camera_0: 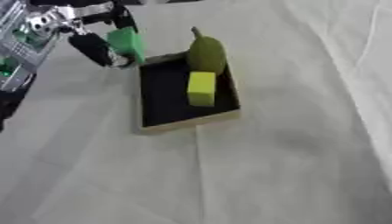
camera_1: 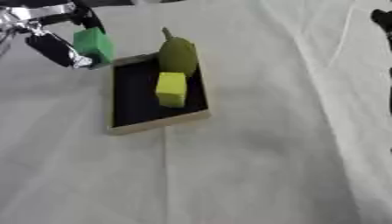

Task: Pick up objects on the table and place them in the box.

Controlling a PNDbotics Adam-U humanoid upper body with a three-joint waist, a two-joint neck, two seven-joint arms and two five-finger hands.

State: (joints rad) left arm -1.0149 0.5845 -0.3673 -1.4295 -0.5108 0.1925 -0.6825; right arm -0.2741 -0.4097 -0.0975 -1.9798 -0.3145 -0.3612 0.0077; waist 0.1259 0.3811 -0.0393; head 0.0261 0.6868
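Note:
A shallow box point(camera_0: 155, 126) with a black inside and pale wooden rim lies on the white cloth. Inside it sit a yellow block point(camera_0: 201, 88) and, at the far end, a green pear point(camera_0: 206, 53) with its stem up. My left hand point(camera_0: 93, 46) comes in from the upper left and is shut on a green block point(camera_0: 127, 43), held just above the box's far left corner. At the right edge of the right eye view a dark part of my right hand point(camera_1: 382, 18) shows, too little to tell its fingers.
A white cloth point(camera_0: 268, 166) with soft folds covers the table on all sides of the box. My left arm's silver and black parts point(camera_0: 23, 43) fill the upper left corner.

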